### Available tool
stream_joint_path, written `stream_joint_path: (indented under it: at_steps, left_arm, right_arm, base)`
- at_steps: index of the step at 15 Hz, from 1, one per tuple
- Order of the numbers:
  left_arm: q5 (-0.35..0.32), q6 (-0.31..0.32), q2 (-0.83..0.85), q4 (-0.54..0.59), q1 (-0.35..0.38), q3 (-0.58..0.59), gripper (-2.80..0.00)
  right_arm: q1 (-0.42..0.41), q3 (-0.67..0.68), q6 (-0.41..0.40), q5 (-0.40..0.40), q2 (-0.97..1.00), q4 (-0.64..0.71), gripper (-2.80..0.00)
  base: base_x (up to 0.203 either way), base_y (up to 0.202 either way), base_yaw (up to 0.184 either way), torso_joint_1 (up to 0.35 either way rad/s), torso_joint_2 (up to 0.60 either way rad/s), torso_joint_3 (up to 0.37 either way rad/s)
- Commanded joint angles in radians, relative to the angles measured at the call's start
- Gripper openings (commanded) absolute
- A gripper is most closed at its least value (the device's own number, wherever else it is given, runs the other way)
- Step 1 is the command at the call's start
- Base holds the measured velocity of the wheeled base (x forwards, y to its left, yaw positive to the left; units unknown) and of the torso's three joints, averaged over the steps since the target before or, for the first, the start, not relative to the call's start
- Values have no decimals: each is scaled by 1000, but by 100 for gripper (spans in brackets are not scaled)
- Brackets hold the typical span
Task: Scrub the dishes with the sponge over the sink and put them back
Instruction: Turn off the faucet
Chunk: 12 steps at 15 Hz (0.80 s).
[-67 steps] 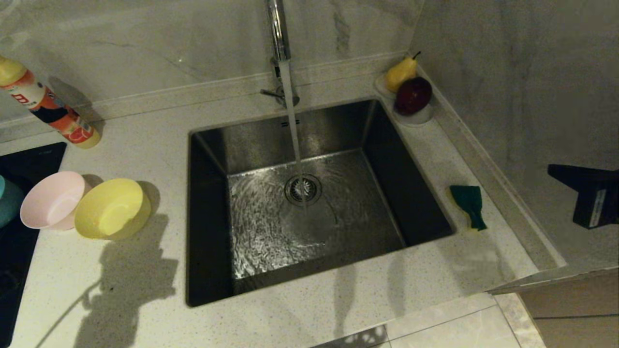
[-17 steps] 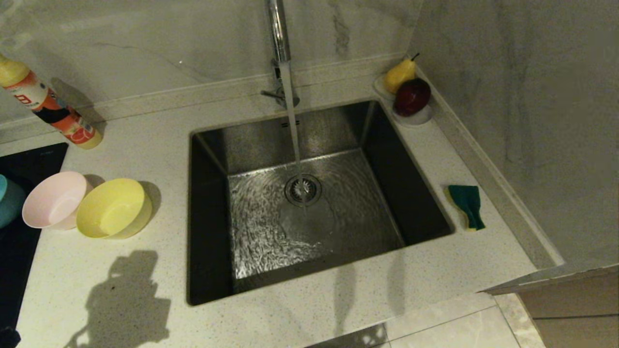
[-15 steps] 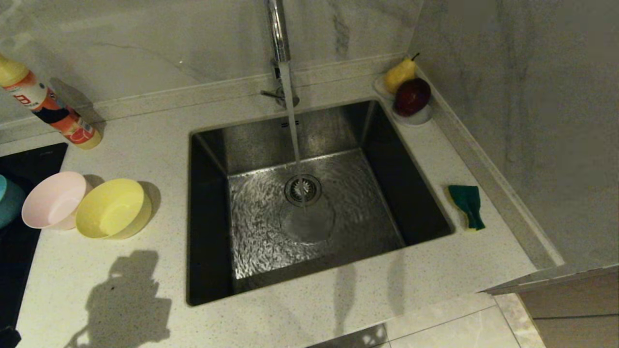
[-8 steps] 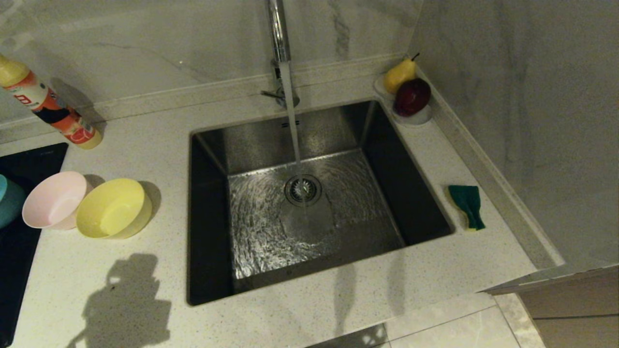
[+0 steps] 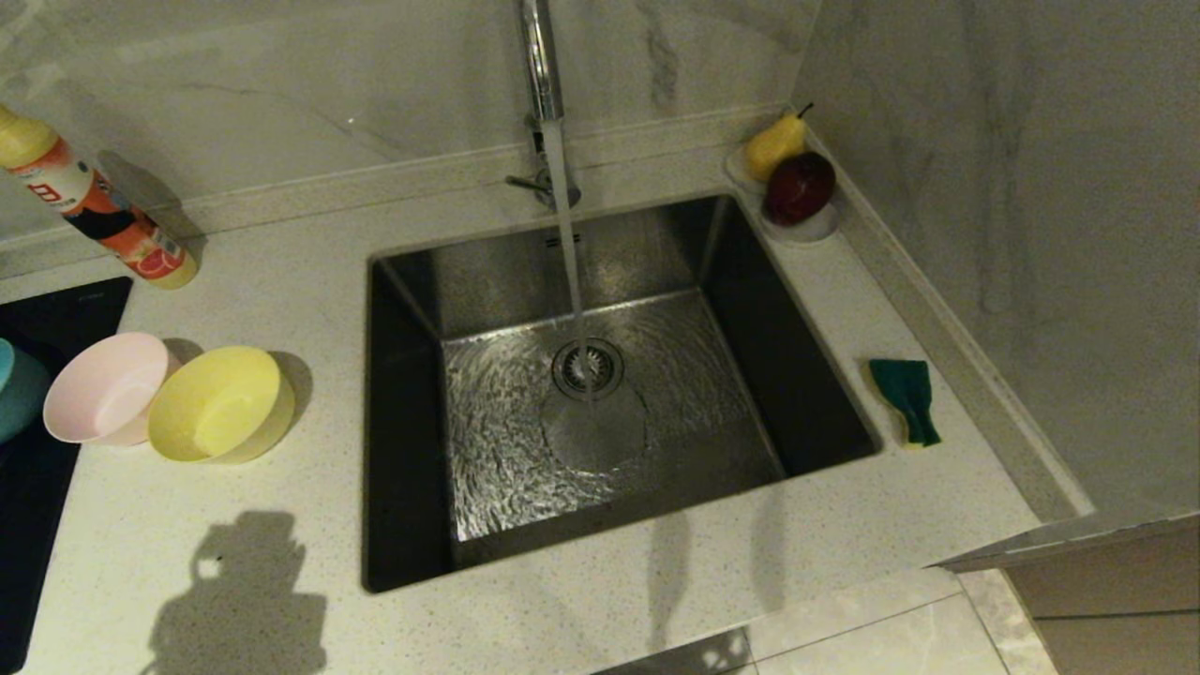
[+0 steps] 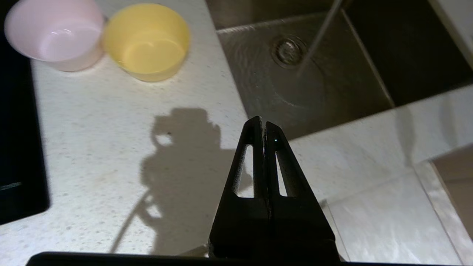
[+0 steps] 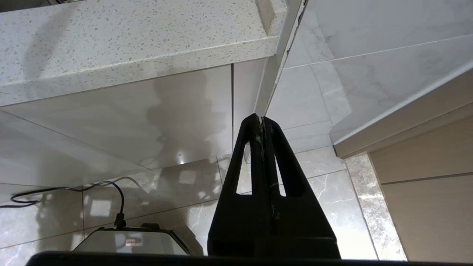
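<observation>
Left tool (image 6: pixel 262 123) closed, empty — above counter (image 6: pixel 111 122), near sink (image 6: pixel 332 92).

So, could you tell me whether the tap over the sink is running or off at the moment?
Running. A steady stream of water falls from the tap onto the drain strainer, and ripples spread across the sink floor.

A home kitchen. A square steel sink (image 5: pixel 600 394) is set into a pale speckled stone surface (image 5: pixel 281 281), with water running from a tall chrome tap (image 5: pixel 539 56). Marble-look wall tiles (image 5: pixel 281 84) rise behind. A black cooktop (image 5: pixel 37 319), plastic bowls (image 5: pixel 220 403), a detergent bottle (image 5: pixel 94 206), a scouring sponge (image 5: pixel 907 398) and a dish of fruit (image 5: pixel 797 192) sit about it.
</observation>
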Motion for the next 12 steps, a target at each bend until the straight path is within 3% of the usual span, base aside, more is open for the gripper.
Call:
stream_joint_path:
  at_steps: [1, 3, 7, 12]
  left_arm:
    - [56, -4, -25, -4, 1, -3, -280]
    - [154, 8, -28, 0, -5, -14, -280]
    - [229, 83, -139, 15, -73, 34, -280]
    - [272, 89, -303, 20, -73, 278, -280]
  right_arm:
    - [0, 0, 0, 0, 2, 1, -280]
    - [0, 0, 0, 0, 2, 1, -280]
    - [0, 0, 0, 0, 2, 1, -280]
    - [0, 0, 0, 0, 2, 0, -280]
  base:
    - [0, 0, 0, 0, 0, 0]
    - [0, 0, 0, 0, 0, 0]
    - [0, 0, 0, 0, 0, 0]
    - [0, 0, 0, 0, 0, 0]
